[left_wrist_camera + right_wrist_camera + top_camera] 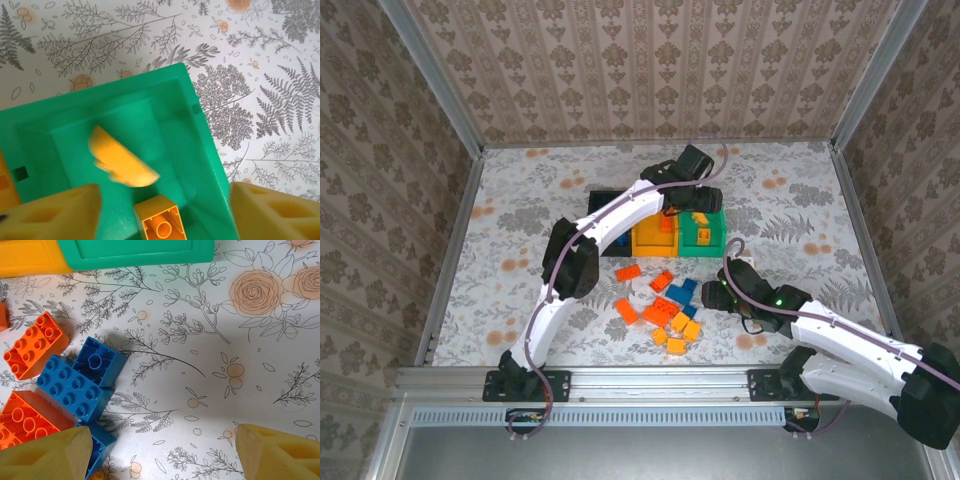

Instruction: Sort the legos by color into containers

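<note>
1. Table [800, 200]: three joined bins sit mid-width, toward the far edge. L to R: black bin [605, 203], yellow-orange bin [650, 242], green bin [720, 240].
2. Loose legos [665, 305]: a pile of blue, orange & yellow pcs. on the table centre, between the bins and the near edge.
3. Left gripper [698, 207]: above the green bin. Wrist view: left gripper [165, 186] has its jaws spread wide & grips nothing.
4. Yellow brick [122, 162]: blurred, inside the outline of the green bin [190, 115], clear of both fingers. Cannot tell if it touches the bin floor.
5. Second yellow brick [161, 222]: lies in the same bin, studs-side hollow up, near the wall closest to the camera.
6. Right gripper [713, 293]: at the pile's right side. Wrist view: right gripper [164, 432] released, with bare table between the fingers.
7. Blue bricks [75, 385]: touching each other, just beside the left finger. An orange brick [35, 345] lies next to them, on the bin side.
</note>
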Controlling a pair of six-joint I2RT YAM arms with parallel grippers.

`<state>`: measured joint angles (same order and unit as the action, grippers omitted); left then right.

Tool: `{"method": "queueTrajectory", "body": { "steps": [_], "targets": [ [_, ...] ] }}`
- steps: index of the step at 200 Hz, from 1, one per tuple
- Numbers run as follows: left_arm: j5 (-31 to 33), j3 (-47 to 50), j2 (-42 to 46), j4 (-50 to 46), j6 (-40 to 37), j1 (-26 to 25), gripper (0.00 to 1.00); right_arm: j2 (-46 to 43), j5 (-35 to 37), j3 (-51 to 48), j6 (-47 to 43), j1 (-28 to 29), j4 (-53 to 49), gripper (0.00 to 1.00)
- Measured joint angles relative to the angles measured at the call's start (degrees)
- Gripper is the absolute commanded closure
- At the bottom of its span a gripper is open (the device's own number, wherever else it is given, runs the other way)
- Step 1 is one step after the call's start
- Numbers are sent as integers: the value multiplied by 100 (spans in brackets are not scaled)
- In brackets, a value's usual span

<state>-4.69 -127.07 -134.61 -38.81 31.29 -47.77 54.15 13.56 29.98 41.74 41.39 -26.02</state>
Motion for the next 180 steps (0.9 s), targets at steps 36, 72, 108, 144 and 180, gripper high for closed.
{"method": "queueTrajectory", "body": {
  "steps": [36,72,108,144,180],
  "targets": [
    [-92,684,481,256,66,-17,7,-48,-7,-2,33,0,4,22],
    [-116,2059,2105,793,74,-173,0,-37,-94,-4,31,0,39,22],
    [13,3648,4138,1668,55,-437,0,282,-310,-4,26,0,280,24],
    [612,5488,5563,2157,39,-693,0,774,-505,-4,11,2,616,25],
    [1274,7316,6511,2127,170,-776,0,1394,-525,162,96,31,975,26]
  ]
}}
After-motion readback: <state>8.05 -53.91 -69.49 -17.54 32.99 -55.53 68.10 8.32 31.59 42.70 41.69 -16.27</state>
